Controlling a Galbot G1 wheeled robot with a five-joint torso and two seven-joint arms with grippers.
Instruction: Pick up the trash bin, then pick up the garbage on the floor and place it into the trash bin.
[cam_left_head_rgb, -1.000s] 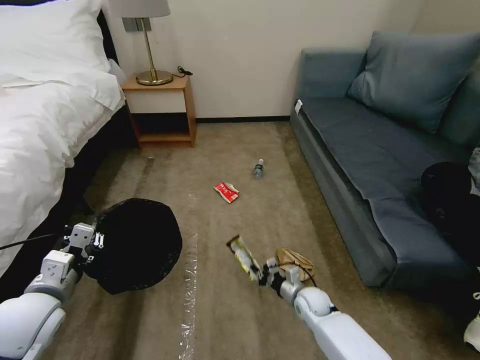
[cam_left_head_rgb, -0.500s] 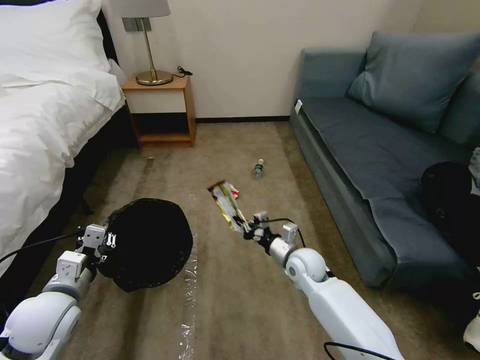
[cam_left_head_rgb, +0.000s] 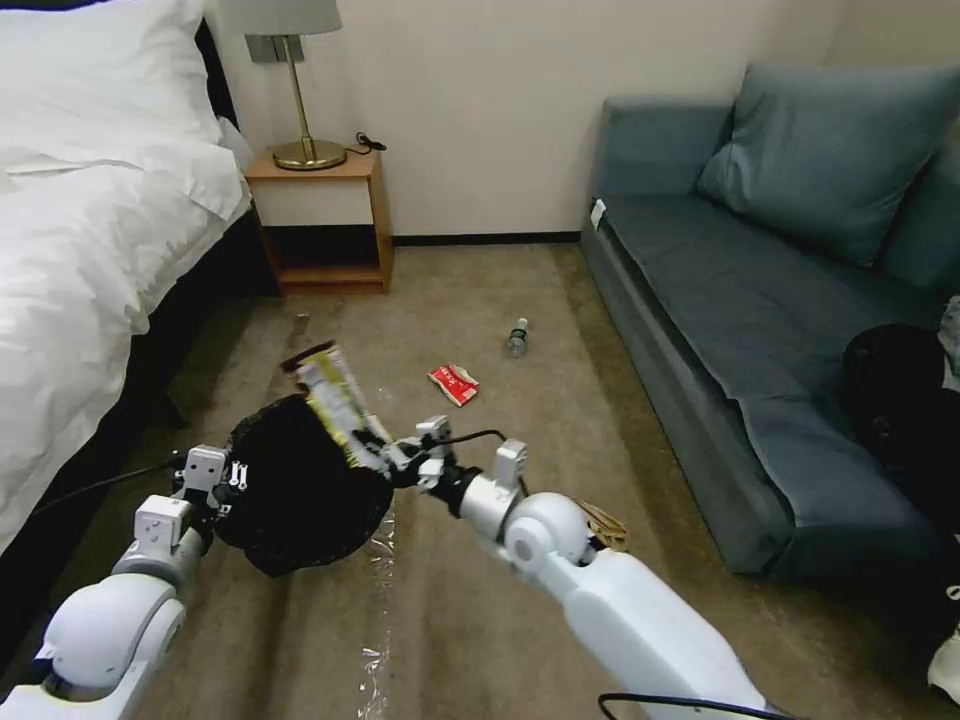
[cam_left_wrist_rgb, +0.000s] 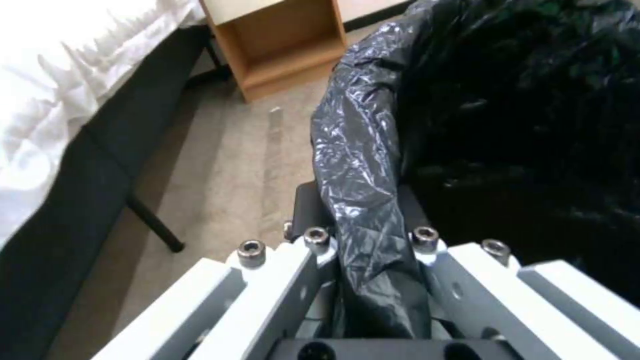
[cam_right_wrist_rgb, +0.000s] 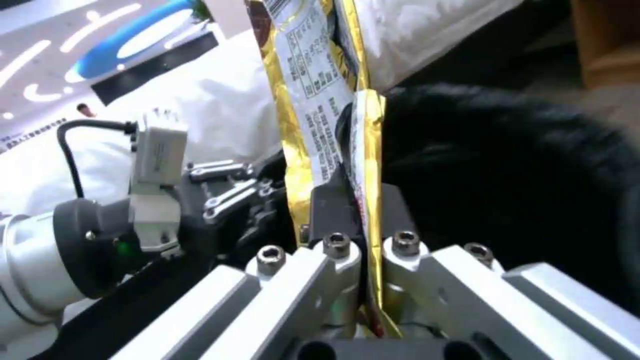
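A: Yellowish crumpled foil snack wrapper has travelled from low beside the brown paper bag to just above the round bin lined with crinkly black plastic. Right hand clenched on its lower end.

B: Left hand clamped on the liner rim, bin held off the carpet. Judgement: first item ready to drop; red-and-white packet and clear bottle remain on the floor.

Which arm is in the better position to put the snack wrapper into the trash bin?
The right. Its gripper is shut on the snack wrapper, held over the trash bin. The left gripper is occupied, clamped on the bin's rim.
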